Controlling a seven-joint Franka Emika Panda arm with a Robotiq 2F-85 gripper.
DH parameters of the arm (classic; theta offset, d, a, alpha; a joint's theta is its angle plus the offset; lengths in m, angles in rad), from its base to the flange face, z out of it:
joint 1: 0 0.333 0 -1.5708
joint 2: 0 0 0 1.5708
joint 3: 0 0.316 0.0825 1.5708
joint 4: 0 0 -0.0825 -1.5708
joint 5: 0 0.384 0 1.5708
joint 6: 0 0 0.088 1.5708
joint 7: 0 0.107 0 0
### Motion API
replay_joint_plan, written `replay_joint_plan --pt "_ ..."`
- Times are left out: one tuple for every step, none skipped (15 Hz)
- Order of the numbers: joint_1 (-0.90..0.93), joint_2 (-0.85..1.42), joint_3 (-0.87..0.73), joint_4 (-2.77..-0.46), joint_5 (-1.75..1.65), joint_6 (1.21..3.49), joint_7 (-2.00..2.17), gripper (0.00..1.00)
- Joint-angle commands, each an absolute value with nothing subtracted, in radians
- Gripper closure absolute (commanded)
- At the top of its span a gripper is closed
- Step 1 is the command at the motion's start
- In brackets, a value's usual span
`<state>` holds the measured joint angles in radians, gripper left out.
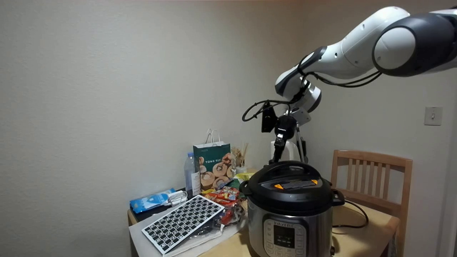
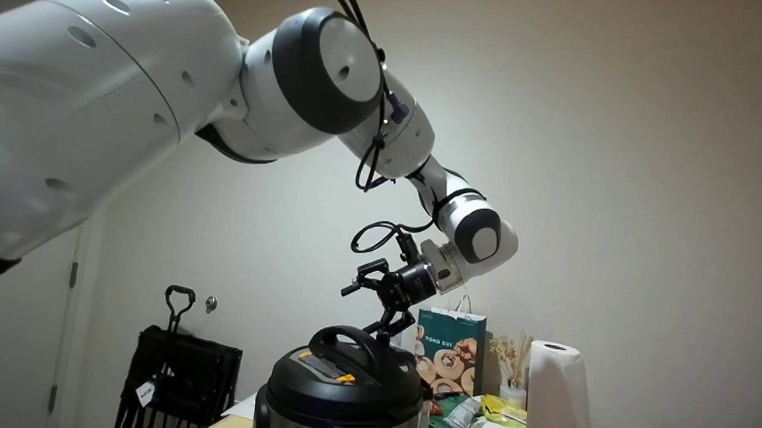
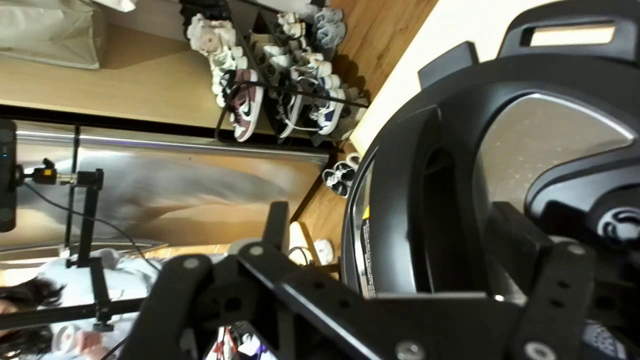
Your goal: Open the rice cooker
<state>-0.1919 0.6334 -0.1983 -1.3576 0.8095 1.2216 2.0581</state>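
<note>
Here's the pincer [image 3: 391, 215], spread wide and pinching nothing, with the lid handle [image 3: 389, 205] showing between its fingers [image 3: 276, 225] in the wrist view. The lower finger [image 3: 515, 232] sits close over the lid [image 2: 336, 403], on the side of the handle away from the warning label [image 2: 325, 367]; touching or just clear, I can't swear, black on black as it is. The upper finger [image 2: 350, 289] hangs well above. Now the danger: close at this slant and that low finger could scrape the lid or bump the round knob [image 3: 621, 225] rather than take the handle. And if this lid locks by twisting, as looks likely, a straight pull would hoist or drag the whole rice cooker [image 1: 291, 210], standing on the near part of the desk [image 1: 380, 221] in an exterior view, lid still on. A drag could snag the cord [image 1: 367, 217] beside it, or shove the snack packets [image 1: 225, 195]; farther out, the paper bag [image 1: 214, 167], the bottle [image 1: 192, 175] and the wooden chair [image 1: 373, 157] beyond look out of harm's way.
</note>
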Motion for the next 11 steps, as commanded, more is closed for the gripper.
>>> replay_joint_plan --pt "-0.141 0.459 -0.212 -1.533 0.787 1.414 2.051 0.00" --pt "-0.131 0.426 -0.208 -1.566 0.783 1.456 2.051 0.00" --pt "-0.120 0.392 -0.204 -1.602 0.781 1.501 2.053 0.00" --pt "-0.112 0.366 -0.200 -1.627 0.778 1.532 2.057 0.00" --pt "-0.149 0.468 -0.183 -1.499 0.790 1.447 2.062 0.00" --pt "-0.139 0.438 -0.183 -1.530 0.786 1.474 2.062 0.00" --pt "-0.132 0.418 -0.183 -1.551 0.784 1.486 2.062 0.00" --pt "-0.129 0.406 -0.183 -1.566 0.783 1.493 2.062 0.00" --pt "-0.129 0.400 -0.183 -1.574 0.783 1.496 2.062 0.00" --pt "-0.130 0.400 -0.184 -1.578 0.783 1.497 2.062 0.00" --pt "-0.130 0.400 -0.184 -1.581 0.783 1.499 2.062 0.00"
